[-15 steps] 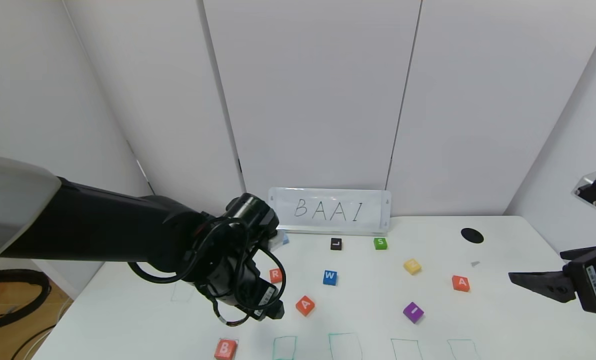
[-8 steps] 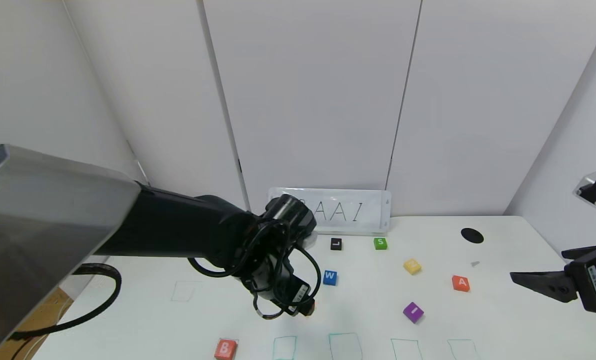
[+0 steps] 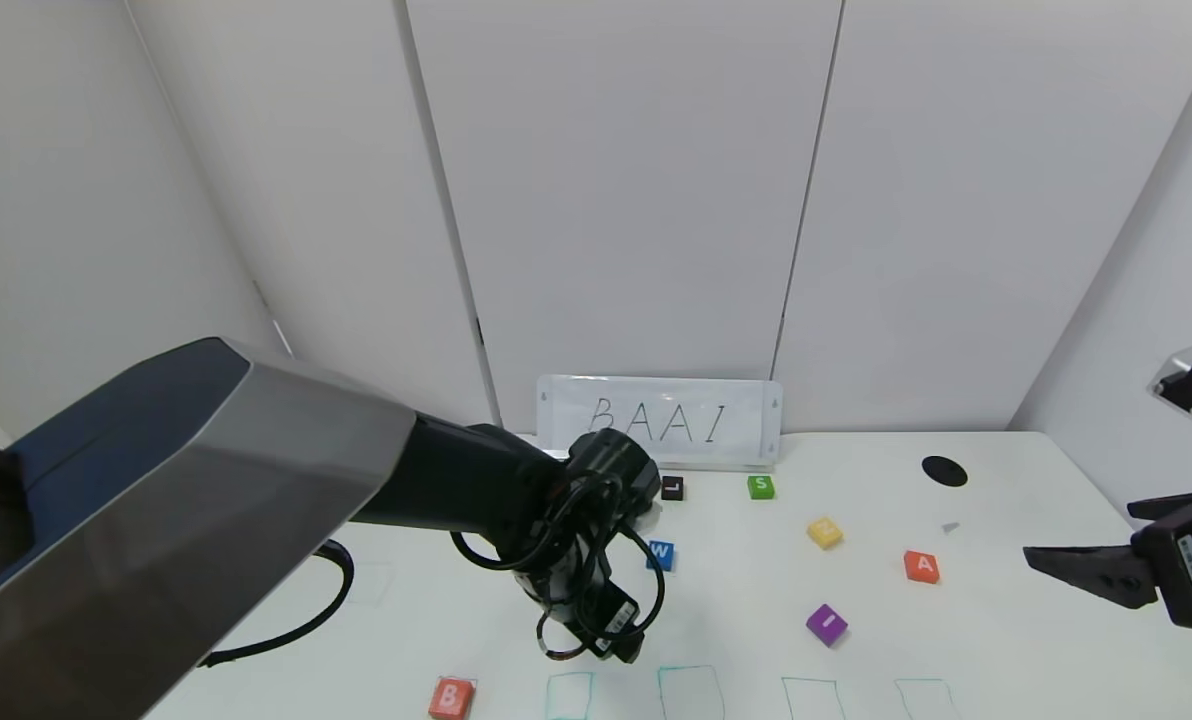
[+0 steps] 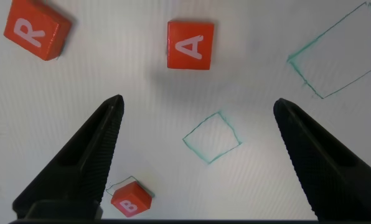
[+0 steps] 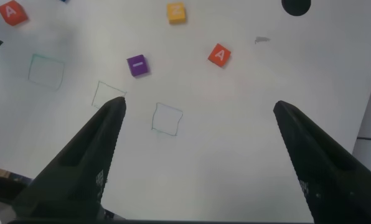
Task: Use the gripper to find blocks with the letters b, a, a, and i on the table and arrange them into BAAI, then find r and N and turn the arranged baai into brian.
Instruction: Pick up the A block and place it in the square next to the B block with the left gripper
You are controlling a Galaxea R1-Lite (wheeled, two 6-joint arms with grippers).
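Several lettered cubes dot the table [image 3: 956, 640] in the head view: a black L cube [image 3: 672, 488], a green S cube [image 3: 761, 487], a yellow cube [image 3: 824, 532] whose letter I can't read, and the blue W cube [image 3: 662, 553], half tucked behind the left arm. A whiteboard sign [image 3: 746, 420] reading BAAI stands at the far edge, with a black round hole [image 3: 944, 470] to its right. The B block [image 3: 451, 698] sits at the near edge beside a row of green drawn rectangles [image 3: 690, 692]. Over on the right lie an orange-red A block [image 3: 921, 566] and the purple I block [image 3: 827, 623]. The left arm sweeps in across the table, wrist bent down, and its bulk hides the left gripper [image 3: 616, 648], the other A and the R. The right gripper [image 3: 1066, 567] hangs off at the right edge, tilted steeply down, above the table.

Left wrist view now: the left gripper [image 4: 198, 155] is spread wide with nothing between its fingers [image 4: 89, 162], hovering over a drawn rectangle. The second A block [image 4: 190, 45] lies just beyond its fingertips, the R cube [image 4: 36, 36] off to one side, the B block [image 4: 131, 199] close by one finger.

Right wrist view: the right gripper [image 5: 198, 155] is also wide apart and empty, high above the rectangles, with the purple I block [image 5: 137, 65], an A block [image 5: 219, 55] and the yellow cube [image 5: 176, 12] beyond it.
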